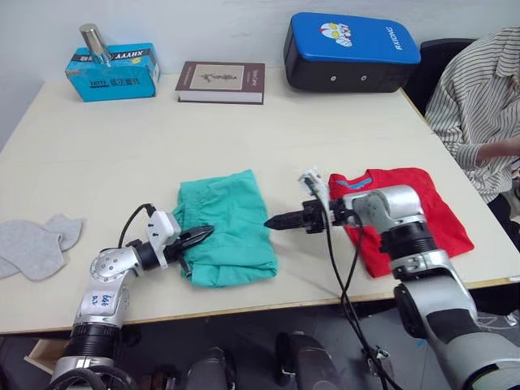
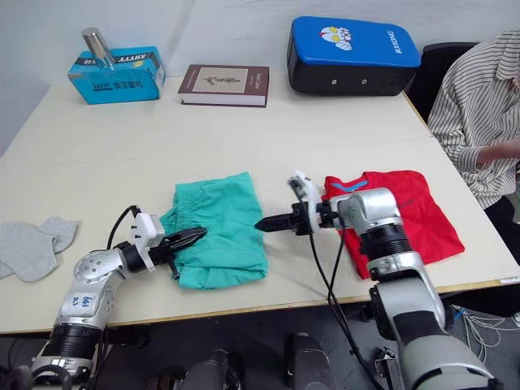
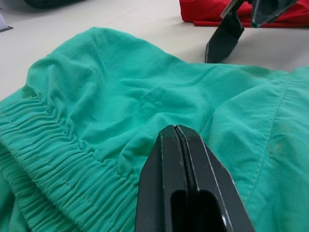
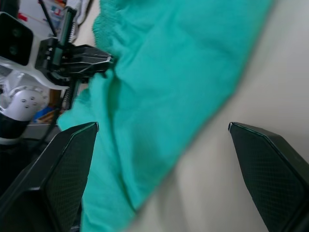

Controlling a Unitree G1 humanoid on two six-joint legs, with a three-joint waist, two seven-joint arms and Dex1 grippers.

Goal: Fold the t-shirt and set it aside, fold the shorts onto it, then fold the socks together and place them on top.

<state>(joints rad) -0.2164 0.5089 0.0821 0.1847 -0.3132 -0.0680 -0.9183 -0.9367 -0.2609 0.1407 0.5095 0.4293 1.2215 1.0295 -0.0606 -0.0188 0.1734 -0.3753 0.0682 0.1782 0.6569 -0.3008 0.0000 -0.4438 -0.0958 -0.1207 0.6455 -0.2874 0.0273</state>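
Left gripper (image 1: 203, 233): black fingers pressed together with no gap, their tips lying on the gathered waistband edge of the teal-green soft fabric shorts (image 1: 226, 226) — whether cloth is pinched between them cannot be told.
Right gripper (image 4: 164, 179): fingers spread wide, nothing held, poised just beside the shorts' opposite edge.
Shorts: folded, lying between the two grippers near the front of the pale wooden table (image 1: 244, 130).
T-shirt: the bright red cloth t-shirt (image 1: 431, 211) is folded flat under the right arm.
Socks: two light grey knit socks (image 1: 36, 244) lie at the table's left edge — well apart from the garments.
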